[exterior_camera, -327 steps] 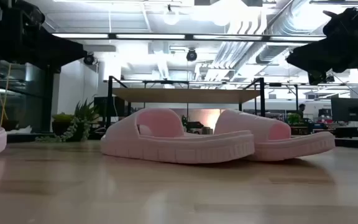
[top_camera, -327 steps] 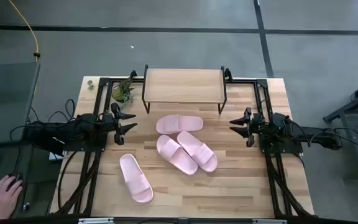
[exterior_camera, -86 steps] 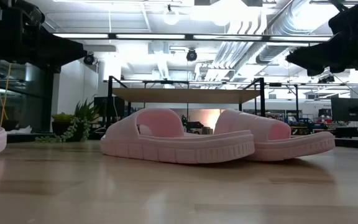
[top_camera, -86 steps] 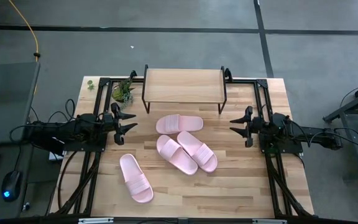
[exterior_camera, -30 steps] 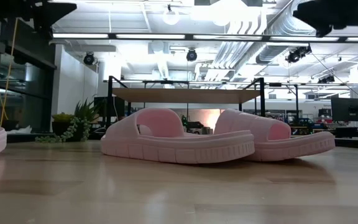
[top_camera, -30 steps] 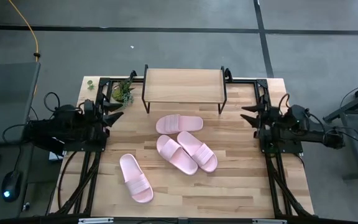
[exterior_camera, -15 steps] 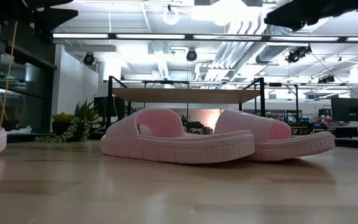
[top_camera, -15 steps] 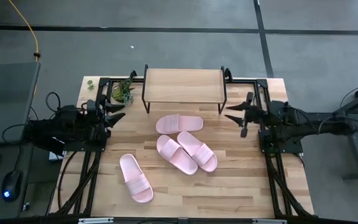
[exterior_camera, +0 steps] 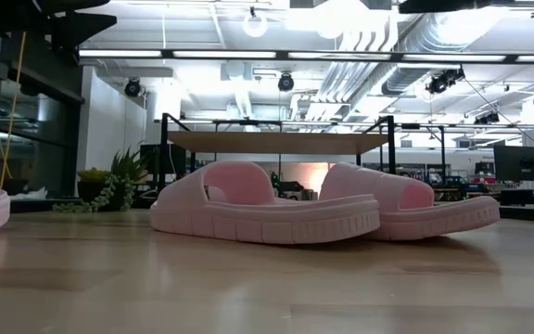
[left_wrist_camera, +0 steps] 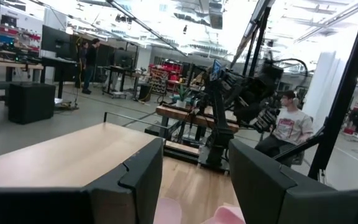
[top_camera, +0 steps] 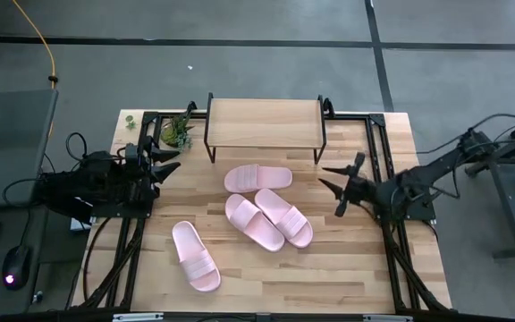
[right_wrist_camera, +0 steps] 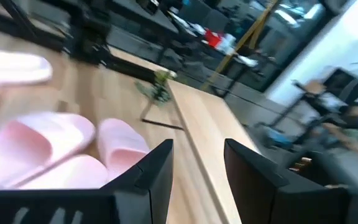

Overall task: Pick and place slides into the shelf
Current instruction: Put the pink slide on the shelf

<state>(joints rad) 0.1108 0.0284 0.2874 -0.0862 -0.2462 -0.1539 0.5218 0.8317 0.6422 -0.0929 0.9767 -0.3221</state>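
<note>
**Count on the table**

Four pink slides: one (top_camera: 257,177) nearest the shelf, two side by side (top_camera: 254,222) (top_camera: 284,216) in the middle, one (top_camera: 195,256) apart toward the front. One shelf (top_camera: 265,122). One plant (top_camera: 176,132) by the shelf, and some small greenery at the back left corner. Two grippers: left (top_camera: 163,161), right (top_camera: 340,183).

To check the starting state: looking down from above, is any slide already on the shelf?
No: the shelf top is bare, and all four slides lie on the table.

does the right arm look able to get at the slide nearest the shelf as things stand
Probably yes. The right gripper hangs open over bare table just beside that slide, nothing between them. The shelf stands clear behind, and the left gripper waits at the far edge.
</note>
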